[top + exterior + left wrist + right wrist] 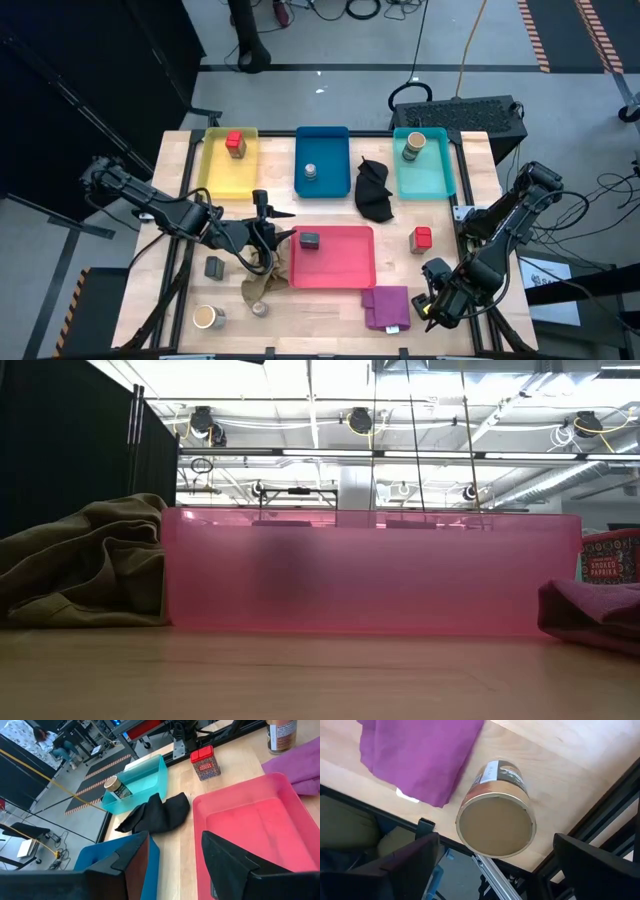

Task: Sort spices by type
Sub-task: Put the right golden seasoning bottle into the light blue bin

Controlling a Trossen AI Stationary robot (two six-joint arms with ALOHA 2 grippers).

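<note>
Left gripper (268,218): hovering just off the 9 o'clock edge of the red tray (352,277), above the beige cloth (262,280); its fingers (131,862) are standing apart with nothing between them in the left wrist view.

Loose spices, left side: a dark grey tin (214,267), a tan jar (208,318) and a silver tin (260,309) are waiting on bare table at roughly 8 o'clock from the red tray.

Sorted so far: a red cube (235,143) is sitting in the yellow tray (215,175), a silver round tin (310,172) in the blue tray (335,150), a grey tin (309,239) in the red tray, a tan jar (412,148) in the teal tray (440,175).

Loose red cube (421,238): standing on the table at 3 o'clock from the red tray.

Right gripper (437,296): working at the table's 5 o'clock corner, just beside the purple cloth (386,305); the jaws are spread wide to either side of a tan round jar (496,822), not gripping it.

Step in hand: judged as taking up this jar for the teal tray.

Technique: the gripper should be centring the jar between both fingers, descending squarely, and closing on the cylindrical wall below the lid.

Caution: the jar is sitting near the table edge; an off-centre closure could be pushing it off the table.
</note>
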